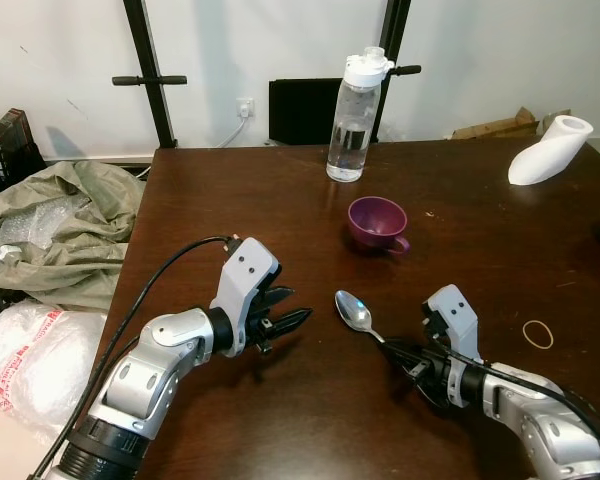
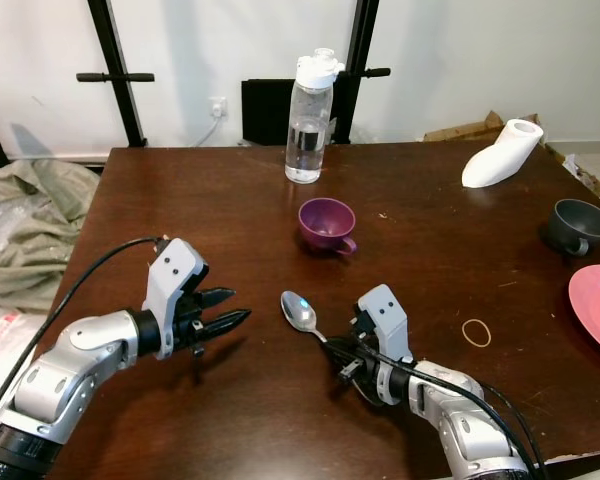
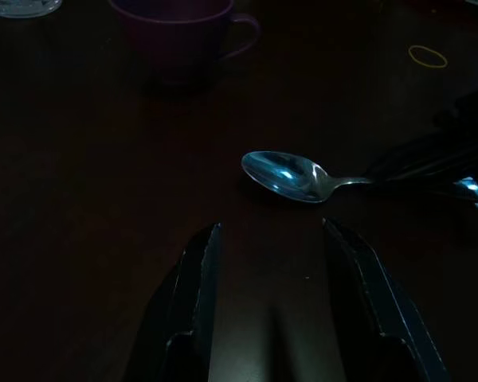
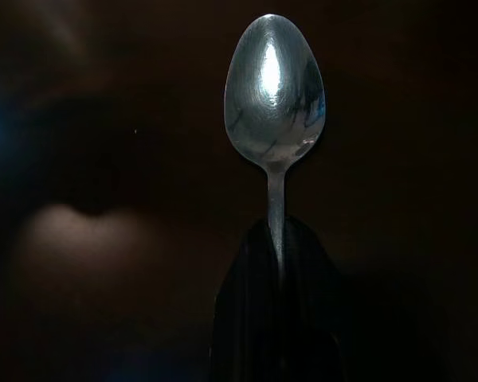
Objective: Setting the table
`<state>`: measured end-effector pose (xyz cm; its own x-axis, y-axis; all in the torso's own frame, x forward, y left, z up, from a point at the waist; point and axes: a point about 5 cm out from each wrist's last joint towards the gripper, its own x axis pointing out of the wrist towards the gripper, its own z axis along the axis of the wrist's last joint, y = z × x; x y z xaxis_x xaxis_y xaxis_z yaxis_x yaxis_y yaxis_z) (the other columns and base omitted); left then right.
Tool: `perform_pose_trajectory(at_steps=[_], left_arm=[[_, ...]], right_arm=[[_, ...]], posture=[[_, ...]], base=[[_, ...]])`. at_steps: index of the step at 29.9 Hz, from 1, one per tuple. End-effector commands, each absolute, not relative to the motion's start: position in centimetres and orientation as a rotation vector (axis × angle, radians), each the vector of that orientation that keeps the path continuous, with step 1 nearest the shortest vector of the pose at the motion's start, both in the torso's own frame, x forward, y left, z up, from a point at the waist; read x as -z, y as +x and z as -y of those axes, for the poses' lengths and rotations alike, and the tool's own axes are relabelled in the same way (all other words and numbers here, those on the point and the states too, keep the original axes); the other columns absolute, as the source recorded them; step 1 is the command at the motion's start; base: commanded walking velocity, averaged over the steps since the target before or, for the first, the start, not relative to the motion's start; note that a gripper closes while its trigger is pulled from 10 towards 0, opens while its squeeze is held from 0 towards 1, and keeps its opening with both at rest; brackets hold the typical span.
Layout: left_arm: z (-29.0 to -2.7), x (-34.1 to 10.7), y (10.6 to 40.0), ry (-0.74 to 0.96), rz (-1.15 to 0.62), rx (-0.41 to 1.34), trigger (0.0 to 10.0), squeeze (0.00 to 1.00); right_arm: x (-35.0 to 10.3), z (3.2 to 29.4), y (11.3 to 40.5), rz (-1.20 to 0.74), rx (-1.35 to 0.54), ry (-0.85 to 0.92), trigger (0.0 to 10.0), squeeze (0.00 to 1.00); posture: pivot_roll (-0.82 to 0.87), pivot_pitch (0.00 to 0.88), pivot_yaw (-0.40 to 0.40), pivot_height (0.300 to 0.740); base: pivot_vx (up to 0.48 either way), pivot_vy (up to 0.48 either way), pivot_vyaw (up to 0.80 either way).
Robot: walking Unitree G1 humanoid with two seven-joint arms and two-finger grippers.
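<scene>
Two grippers low over the dark brown wooden worktop (image 1: pixel 280 190), one holding a spoon.

Nearest, the right gripper (image 2: pixel 342 358) has its black fingers closed tight on the handle of the shiny silver metal spoon (image 2: pixel 300 311), whose bowl faces up just over the wood. The left gripper (image 1: pixel 285 318) hovers beside it, fingers apart and holding nothing. Farther back sits the small purple plastic cup (image 1: pixel 377 223). Behind it stands the clear water bottle with a white lid (image 1: pixel 355 118). Far right are a dark grey cup (image 2: pixel 576 226) and a pink plate (image 2: pixel 598 306).
</scene>
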<state>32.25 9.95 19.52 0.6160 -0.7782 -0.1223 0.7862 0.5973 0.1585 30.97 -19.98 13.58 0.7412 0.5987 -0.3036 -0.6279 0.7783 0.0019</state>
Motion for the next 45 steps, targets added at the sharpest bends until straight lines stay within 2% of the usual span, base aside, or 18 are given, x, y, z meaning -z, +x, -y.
perform_pose_trajectory(at_steps=[1, 6, 10, 13, 14, 15, 19, 22, 30, 40, 42, 43, 45], left_arm=[[-9.9, -19.2, 32.0, 0.197, -0.053, 0.911, 10.0, 0.0], [-9.8, -19.3, 32.1, 0.193, -0.051, 0.91, 10.0, 0.0], [-10.0, -19.7, 32.4, 0.154, -0.03, 0.862, 10.0, 0.0], [-10.3, -20.4, 32.5, 0.094, -0.002, 0.834, 10.0, 0.0], [-11.1, -22.1, 32.5, 0.0, 0.056, 0.787, 10.0, 0.0], [-11.5, -22.6, 32.4, -0.026, 0.073, 0.767, 10.0, 0.0], [-12.2, -23.1, 32.2, -0.032, 0.085, 0.723, 10.0, 0.0], [-13.0, -21.8, 32.0, 0.009, 0.027, 0.611, 10.0, 0.0], [-12.5, -20.2, 31.6, -0.018, -0.03, 0.529, 10.0, 0.0], [-10.8, -19.7, 31.7, -0.045, -0.044, 0.523, 10.0, 0.0], [-10.3, -19.9, 31.6, -0.061, -0.037, 0.544, 10.0, 0.0], [-9.5, -20.5, 31.1, -0.123, -0.024, 0.63, 10.0, 0.0], [-9.1, -21.0, 30.7, -0.153, -0.012, 0.684, 10.0, 0.0]], right_arm=[[-11.4, 20.3, 30.3, -0.392, -0.635, -0.1, 0.0, 0.0], [-12.7, 19.9, 30.7, -0.302, -0.61, -0.069, 0.0, 0.0], [-16.7, 19.6, 31.7, -0.101, -0.541, 0.027, 0.0, 0.0], [-18.1, 19.6, 32.0, -0.036, -0.498, 0.056, 0.0, 0.0], [-19.8, 19.2, 31.9, 0.053, -0.438, 0.105, 7.7, 0.0], [-20.3, 18.9, 31.7, 0.089, -0.415, 0.118, 10.0, 0.0], [-20.9, 18.4, 31.2, 0.147, -0.341, 0.152, 10.0, 0.0], [-20.6, 17.8, 30.3, 0.188, -0.205, 0.168, 10.0, 0.0], [-19.2, 17.7, 29.0, 0.161, -0.047, 0.205, 10.0, 0.0], [-19.0, 16.4, 29.0, 0.143, -0.052, 0.205, 10.0, 0.0], [-19.1, 16.1, 29.2, 0.147, -0.068, 0.198, 10.0, 0.0], [-19.3, 15.1, 29.2, 0.16, -0.135, 0.189, 10.0, 0.0], [-19.4, 14.5, 29.1, 0.174, -0.17, 0.183, 10.0, 0.0]], posture=[[0.02, 0.182, 0.07, 0.74], [0.02, 0.181, 0.069, 0.74], [0.01, 0.18, 0.068, 0.74], [0.01, 0.179, 0.069, 0.74], [0.02, 0.178, 0.07, 0.74], [0.02, 0.178, 0.071, 0.74], [0.03, 0.178, 0.073, 0.74], [0.03, 0.176, 0.076, 0.74], [0.02, 0.17, 0.077, 0.74], [0.01, 0.15, 0.069, 0.74], [0.01, 0.148, 0.069, 0.74], [0.01, 0.145, 0.07, 0.74], [0.01, 0.145, 0.07, 0.74]], base=[[0.0, 0.0, 0.0], [0.0, 0.0, 0.0], [0.0, 0.0, 0.0], [0.0, 0.0, 0.0], [0.0, 0.0, 0.0], [0.0, 0.0, 0.0], [0.0, 0.0, 0.0], [0.0, 0.0, 0.0], [0.0, 0.0, 0.0], [0.0, 0.0, 0.0], [0.0, 0.0, 0.0], [0.0, 0.0, 0.0], [0.0, 0.0, 0.0]])
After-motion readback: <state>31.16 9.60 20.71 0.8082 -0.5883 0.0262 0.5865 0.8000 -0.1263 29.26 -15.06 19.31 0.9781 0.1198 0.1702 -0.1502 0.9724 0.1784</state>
